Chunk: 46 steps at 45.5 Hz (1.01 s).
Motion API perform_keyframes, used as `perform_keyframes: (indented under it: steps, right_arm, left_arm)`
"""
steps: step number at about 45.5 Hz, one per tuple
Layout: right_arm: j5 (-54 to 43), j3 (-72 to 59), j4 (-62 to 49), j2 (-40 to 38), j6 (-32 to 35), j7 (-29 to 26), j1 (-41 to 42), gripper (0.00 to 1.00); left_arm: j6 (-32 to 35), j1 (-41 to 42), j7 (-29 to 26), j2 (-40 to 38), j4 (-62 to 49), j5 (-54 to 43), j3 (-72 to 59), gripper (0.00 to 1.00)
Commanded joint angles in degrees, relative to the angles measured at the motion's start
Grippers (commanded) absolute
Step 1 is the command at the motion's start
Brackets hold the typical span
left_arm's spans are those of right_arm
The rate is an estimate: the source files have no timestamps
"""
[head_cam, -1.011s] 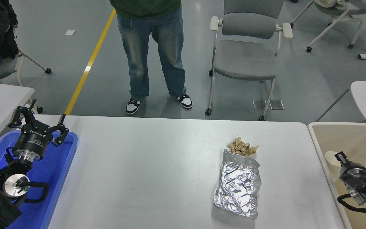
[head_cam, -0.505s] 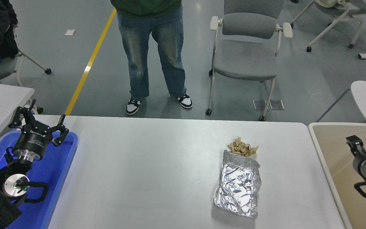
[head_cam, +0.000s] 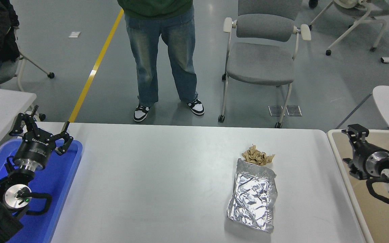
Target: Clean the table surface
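Head view: the right black gripper [head_cam: 353, 130], finger spread impossible to tell, hangs over the beige bin [head_cam: 377, 209] beside the wide white table surface [head_cam: 154, 189], likely bound next for the crumpled silver foil bag [head_cam: 252, 199] and brown paper wad [head_cam: 257, 156], while the left black gripper [head_cam: 41, 130] sits parked, fingers wide.

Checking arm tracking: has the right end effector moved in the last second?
Yes. The right end effector has risen up-picture and leftward over the beige plastic bin, toward the white table surface.
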Motion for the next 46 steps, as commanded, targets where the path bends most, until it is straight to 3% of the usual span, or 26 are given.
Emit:
perform_keyframes:
  steps: [1, 18, 36, 46]
  right_arm:
    - [2.13, 10.17, -0.09, 11.17, -0.80, 0.07, -2.67, 1.00]
    - [2.22, 21.95, -8.88, 24.80, -0.71, 2.53, -4.52, 1.00]
    - [2.13, 23.45, -8.71, 25.95, -0.36, 3.59, -4.25, 1.00]
    - [0.64, 15.20, -7.92, 21.65, 0.17, 3.50, -2.59, 1.00]
  left_arm:
    - [0.00, 0.00, 0.00, 0.09, 0.00, 0.00, 0.00, 1.00]
    - [0.00, 0.00, 0.00, 0.00, 0.00, 0.00, 0.00, 1.00]
    - [0.00, 0.00, 0.00, 0.00, 0.00, 0.00, 0.00, 1.00]
    - [0.00, 0.00, 0.00, 0.00, 0.00, 0.00, 0.00, 1.00]
